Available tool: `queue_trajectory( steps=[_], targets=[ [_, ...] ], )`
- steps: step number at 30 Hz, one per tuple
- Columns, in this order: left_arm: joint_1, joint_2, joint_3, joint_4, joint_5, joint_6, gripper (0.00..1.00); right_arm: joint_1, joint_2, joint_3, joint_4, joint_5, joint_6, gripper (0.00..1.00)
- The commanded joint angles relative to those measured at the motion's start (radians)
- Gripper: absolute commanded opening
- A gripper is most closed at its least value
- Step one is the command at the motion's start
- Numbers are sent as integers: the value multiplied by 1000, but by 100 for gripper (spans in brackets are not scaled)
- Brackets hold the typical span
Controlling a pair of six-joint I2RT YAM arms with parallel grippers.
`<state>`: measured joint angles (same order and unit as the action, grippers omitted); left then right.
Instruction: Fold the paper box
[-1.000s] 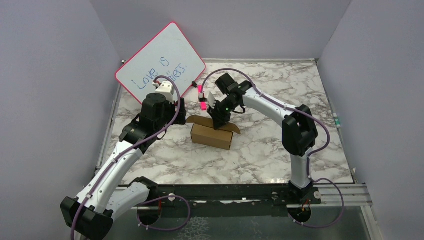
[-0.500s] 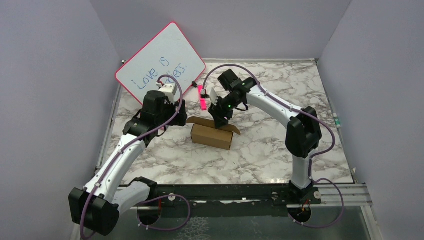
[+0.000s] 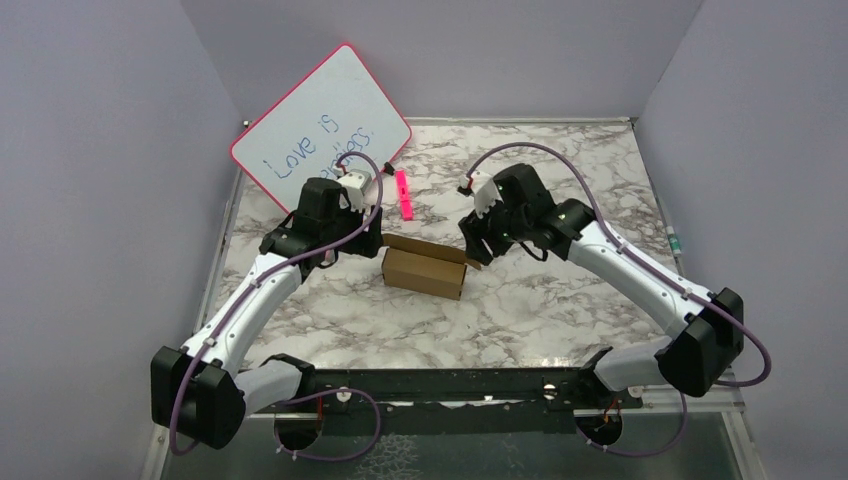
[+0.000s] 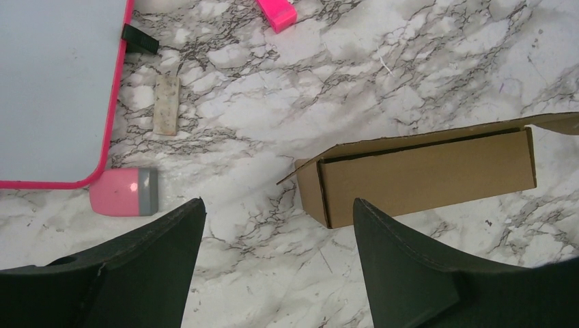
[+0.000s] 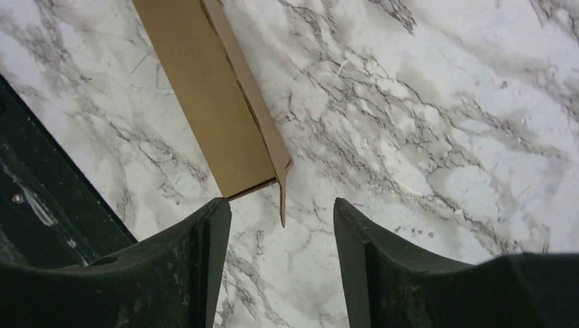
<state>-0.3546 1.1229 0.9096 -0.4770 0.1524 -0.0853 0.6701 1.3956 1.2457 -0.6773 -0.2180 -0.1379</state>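
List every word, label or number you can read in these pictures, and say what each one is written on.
"Love is": handwritten in blue, top line on the whiteboard.
Second line on the whiteboard: partly hidden behind the left arm. Only an ending like "ies." shows, so it cannot be read whole.
No print shows on the box or the marker.

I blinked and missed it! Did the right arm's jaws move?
Yes. The right arm pulled its jaws rightward, from above the middle of the paper box to its right end.

Left fingers (image 4: 136,273) spread wide, right fingers (image 5: 410,280) apart
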Motion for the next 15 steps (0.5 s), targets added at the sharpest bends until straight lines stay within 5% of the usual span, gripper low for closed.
queue_trajectory(
  steps=[1, 15],
  targets=[
    [5, 32, 54, -22, 56, 66, 80, -4, -76, -110, 94, 123, 130, 59],
    [5, 121, 128, -38, 138, 189, 80, -4, -53, -184, 190, 62, 184, 47]
  ],
)
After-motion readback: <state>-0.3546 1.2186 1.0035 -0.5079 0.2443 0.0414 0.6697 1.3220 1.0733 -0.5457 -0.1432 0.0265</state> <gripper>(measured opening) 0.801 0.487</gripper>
